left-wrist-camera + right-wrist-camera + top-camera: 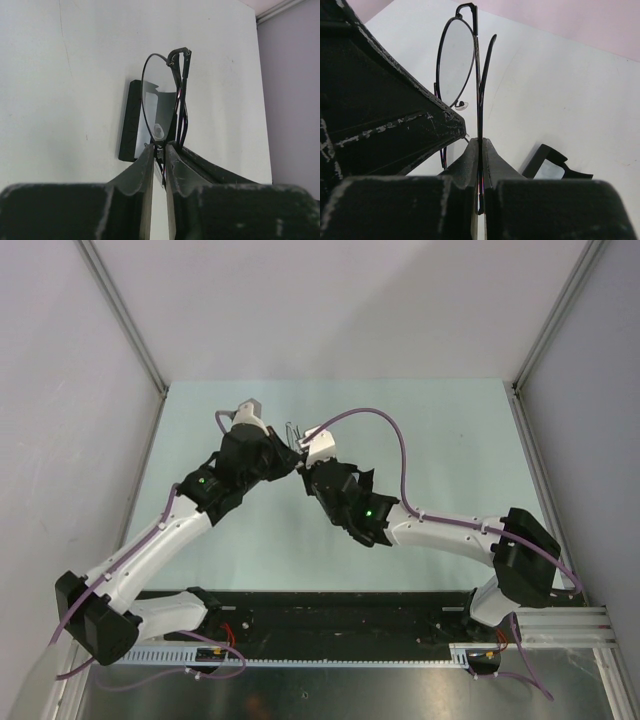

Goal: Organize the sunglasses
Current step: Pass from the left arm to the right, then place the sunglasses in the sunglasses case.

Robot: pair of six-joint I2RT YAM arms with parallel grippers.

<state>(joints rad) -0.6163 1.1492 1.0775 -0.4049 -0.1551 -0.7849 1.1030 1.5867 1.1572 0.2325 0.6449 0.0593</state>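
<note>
Well above the table (440,440), the sunglasses (160,97) sit in the air between the two arms, lenses on edge, temple arms lying close alongside them. The right gripper (479,142) is pressed together on the slim temple wires, pinching them. The left gripper (159,148) has its fingers a sliver apart with the frame wire by the nose pad in the gap; whether it grips I cannot tell. Beneath them a black case (131,120) lies on the table, something pale inside it
</note>
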